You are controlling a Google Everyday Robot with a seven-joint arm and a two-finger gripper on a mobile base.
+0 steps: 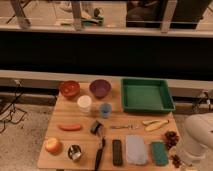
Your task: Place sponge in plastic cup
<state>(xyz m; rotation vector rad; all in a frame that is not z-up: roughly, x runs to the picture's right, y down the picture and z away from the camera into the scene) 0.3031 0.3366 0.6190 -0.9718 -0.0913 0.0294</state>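
The teal-green sponge (159, 152) lies flat at the front right of the wooden table (80, 137), right of a grey-blue cloth (136, 149). A white plastic cup (84, 103) and a small blue plastic cup (105, 110) stand upright near the table's middle, behind and left of the sponge. My white arm (197, 137) shows, at the lower right beside the table's right edge, close to the sponge. My gripper is in view.
A green tray (146, 94) sits back right. An orange bowl (69, 89) and a purple bowl (100, 88) sit at the back. There are also a carrot (69, 127), apple (53, 145), metal cup (75, 152), black brush (99, 152), black bar (117, 152), banana (155, 124) and grapes (171, 137).
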